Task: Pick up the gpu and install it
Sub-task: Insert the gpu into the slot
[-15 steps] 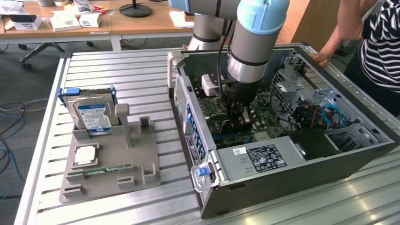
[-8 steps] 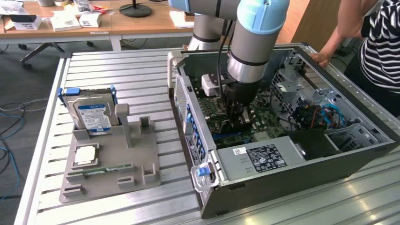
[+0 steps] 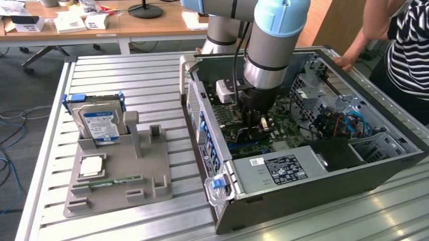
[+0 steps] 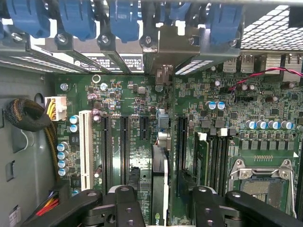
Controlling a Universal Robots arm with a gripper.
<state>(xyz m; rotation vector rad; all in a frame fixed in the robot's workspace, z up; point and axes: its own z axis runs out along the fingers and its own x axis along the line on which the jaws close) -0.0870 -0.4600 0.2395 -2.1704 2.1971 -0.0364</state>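
Observation:
The gpu (image 4: 160, 177) stands on edge in a slot of the green motherboard (image 4: 132, 101), seen from above as a thin dark card. Its silver bracket (image 4: 163, 47) sits at the case's rear wall among the blue slot clips. My gripper (image 4: 163, 196) straddles the card, and its black fingers (image 4: 125, 205) stand apart from it on both sides, so it is open and holds nothing. In the exterior view my gripper (image 3: 258, 131) reaches down into the open computer case (image 3: 375, 165), just over the motherboard.
A person stands at the exterior view's right with a hand (image 3: 345, 61) on the case rim. A grey fixture tray (image 3: 117, 173) left of the case holds a hard drive (image 3: 100, 123), a processor (image 3: 90, 165) and a memory stick (image 3: 107, 183). The power supply (image 3: 278, 168) fills the case's near corner.

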